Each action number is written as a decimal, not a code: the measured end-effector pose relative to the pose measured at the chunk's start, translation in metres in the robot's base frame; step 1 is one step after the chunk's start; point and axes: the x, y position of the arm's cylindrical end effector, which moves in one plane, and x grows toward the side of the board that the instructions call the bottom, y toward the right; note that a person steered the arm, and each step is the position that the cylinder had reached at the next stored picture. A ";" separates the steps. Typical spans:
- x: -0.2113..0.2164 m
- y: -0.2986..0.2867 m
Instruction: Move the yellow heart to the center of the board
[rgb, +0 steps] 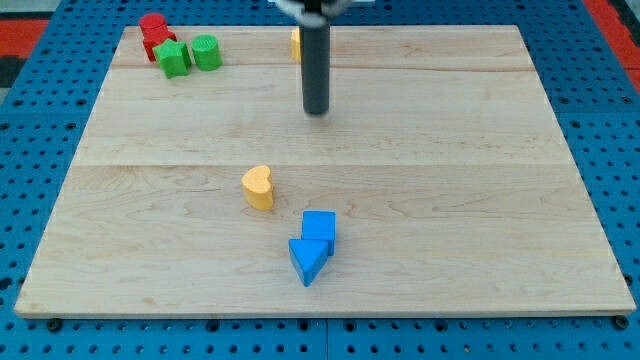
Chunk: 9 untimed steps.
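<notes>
Yellow heart (258, 187) sits slightly left of the table (480, 230) centre.
My tip (316, 111), a bare rod with nothing to pinch, stands toward the far edge; an off-centre shove could drive the heart into the blue blocks (314, 247).

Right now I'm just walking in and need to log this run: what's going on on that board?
My tip is on the board, above the middle, touching no block. The yellow heart I'm meant to centre sits below and to the view's left of it, a little left of centre. A blue cube and blue triangle touch just below-right of the heart. Red blocks and two green blocks cluster top left; another yellow block peeks out behind the rod.
</notes>
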 end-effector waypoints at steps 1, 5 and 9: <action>0.084 -0.008; 0.085 -0.129; 0.017 -0.026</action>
